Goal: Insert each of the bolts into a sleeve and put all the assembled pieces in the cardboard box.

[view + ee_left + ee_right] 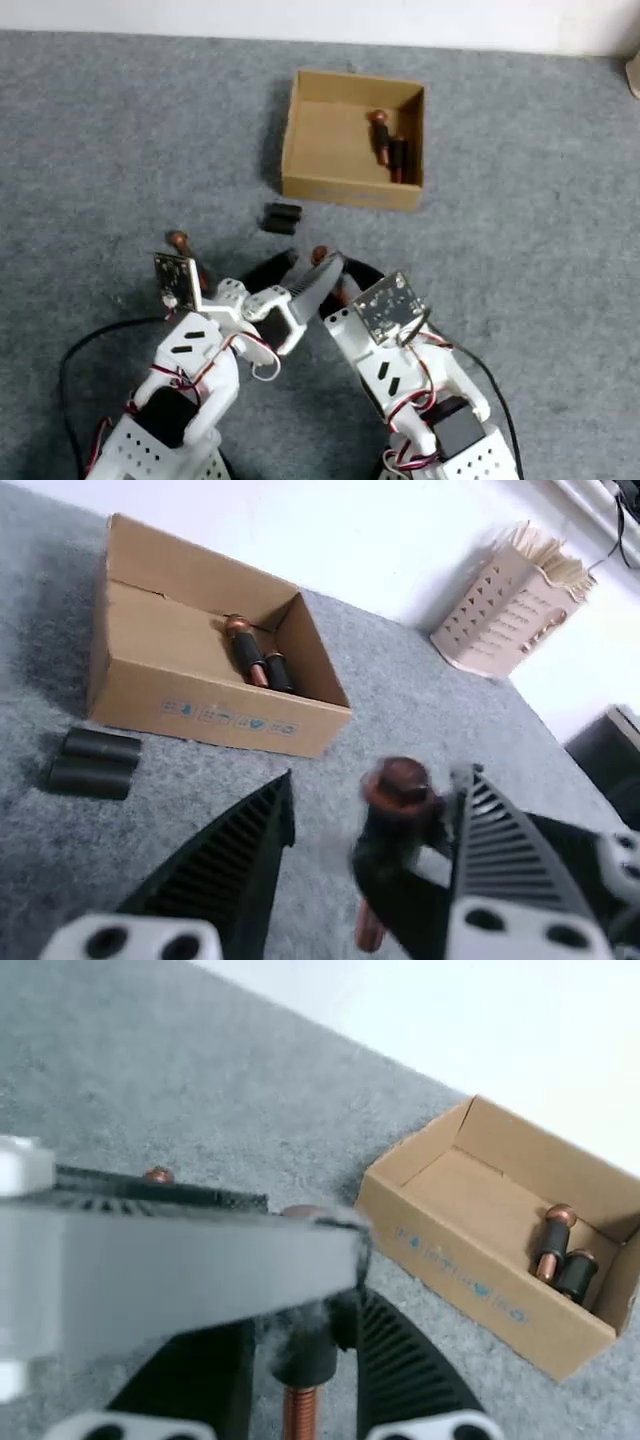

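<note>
No word or number can be read anywhere. The only print is a short row of small blue marks (228, 718) (455, 1272) on the outer face of the cardboard box (300, 150) (130, 685) (545, 1330), on the long wall turned toward the arms. They are too small to make out. The box stands near the far edge of the table (100, 150), about midway along it.

Grey carpet (100, 150) underfoot; white wall (380, 540) behind; beige perforated holder (505, 610) beside it.
</note>
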Robot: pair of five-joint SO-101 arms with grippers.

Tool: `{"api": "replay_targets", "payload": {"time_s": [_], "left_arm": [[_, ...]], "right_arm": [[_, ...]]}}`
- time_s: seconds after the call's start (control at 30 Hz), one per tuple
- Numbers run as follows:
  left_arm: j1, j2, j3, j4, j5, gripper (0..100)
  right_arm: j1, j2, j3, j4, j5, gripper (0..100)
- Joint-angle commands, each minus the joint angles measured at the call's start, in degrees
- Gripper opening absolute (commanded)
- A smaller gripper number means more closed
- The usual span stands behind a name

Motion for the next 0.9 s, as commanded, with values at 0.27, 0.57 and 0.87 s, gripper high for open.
{"api": "replay_targets", "payload": {"time_s": [0.27, 0.57, 0.87], "left_arm": [[-4.44, -0.84, -3.65, -0.35, 2.64, 25], [4.0, -0.84, -6.46, 6.33, 2.55, 25], [3.91, -0.84, -13.67, 11.87, 2.46, 25]], "right_arm": [[-1.1, -0.57, -0.22, -2.95, -0.26, 0.5], [-1.19, -0.57, -0.22, -2.95, -0.26, 0.5], [-1.19, 0.04, -0.04, -5.14, -0.26, 0.5]]}}
